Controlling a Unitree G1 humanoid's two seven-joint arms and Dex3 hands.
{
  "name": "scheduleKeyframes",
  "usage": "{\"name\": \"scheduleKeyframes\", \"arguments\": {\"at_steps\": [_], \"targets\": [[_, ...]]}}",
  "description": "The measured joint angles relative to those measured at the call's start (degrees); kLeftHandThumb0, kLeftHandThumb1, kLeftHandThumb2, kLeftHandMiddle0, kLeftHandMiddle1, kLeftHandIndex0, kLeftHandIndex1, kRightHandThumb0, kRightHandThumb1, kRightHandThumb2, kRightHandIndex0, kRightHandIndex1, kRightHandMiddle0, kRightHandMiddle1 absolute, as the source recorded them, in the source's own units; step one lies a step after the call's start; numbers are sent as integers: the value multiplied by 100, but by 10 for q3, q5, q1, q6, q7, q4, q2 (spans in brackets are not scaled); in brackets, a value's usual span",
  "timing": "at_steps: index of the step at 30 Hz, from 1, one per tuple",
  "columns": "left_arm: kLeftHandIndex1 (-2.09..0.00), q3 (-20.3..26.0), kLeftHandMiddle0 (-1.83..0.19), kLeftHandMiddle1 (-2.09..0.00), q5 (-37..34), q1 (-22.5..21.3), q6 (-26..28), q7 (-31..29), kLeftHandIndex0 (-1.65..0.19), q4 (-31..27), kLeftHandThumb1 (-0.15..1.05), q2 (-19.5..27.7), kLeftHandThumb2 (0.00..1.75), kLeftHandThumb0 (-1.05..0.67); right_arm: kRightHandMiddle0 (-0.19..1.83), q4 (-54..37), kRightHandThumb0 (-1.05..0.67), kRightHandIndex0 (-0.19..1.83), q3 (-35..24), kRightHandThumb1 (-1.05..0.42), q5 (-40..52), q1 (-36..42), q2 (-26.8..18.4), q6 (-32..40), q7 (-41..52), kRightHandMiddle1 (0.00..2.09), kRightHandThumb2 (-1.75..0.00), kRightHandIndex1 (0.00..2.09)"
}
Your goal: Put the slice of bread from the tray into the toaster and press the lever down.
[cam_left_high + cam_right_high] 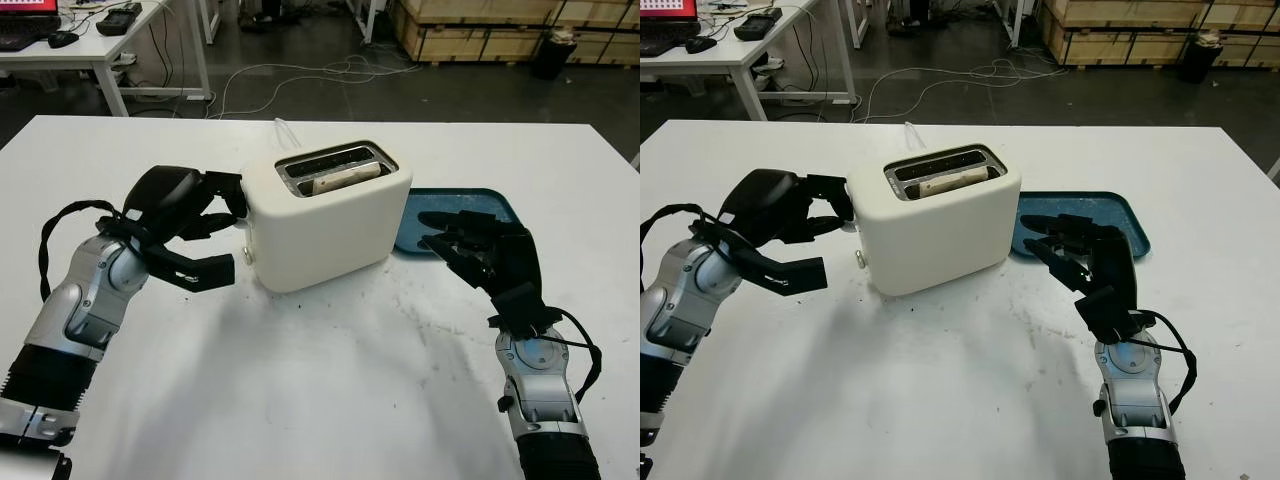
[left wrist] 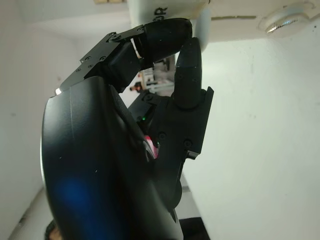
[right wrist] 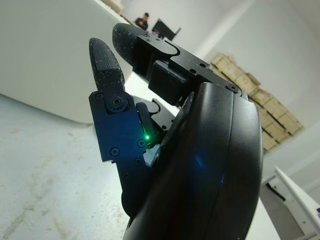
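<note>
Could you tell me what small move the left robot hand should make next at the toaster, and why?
Probably push the lever down. The bread already sits in a slot of the toaster, the tray looks bare, and the left robot hand is at the toaster's lever end with fingers up against it. The right robot hand is open over the tray's near edge.

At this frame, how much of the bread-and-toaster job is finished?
Done: the pale bread slice sits in a slot of the cream toaster; the blue tray looks empty. In hand: the left hand is at the toaster's lever end. Left: whether the lever is down cannot be seen. The right hand hovers open by the tray.
</note>
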Motion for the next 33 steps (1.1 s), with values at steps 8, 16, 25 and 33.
{"name": "scheduleKeyframes", "arguments": {"at_steps": [8,16,25,33], "targets": [[-142,5,-91,-159,-2,13,9,0,-79,-15,92,-8,31,-29,114,0,-40,101,0,-84,0,0,0,0,0,0,0,66],[-143,-1,-90,-164,2,8,7,20,-79,9,92,-13,30,-28,114,0,-39,101,0,-84,0,0,0,0,0,0,0,66],[-141,-14,-88,-168,20,-9,5,42,-78,40,92,-7,26,-26,114,0,-39,101,0,-84,0,0,0,0,0,0,0,67],[-146,-21,-91,-167,28,-38,-4,25,-82,53,92,12,25,-30,114,0,-39,100,0,-84,0,0,0,2,0,0,0,66]]}}
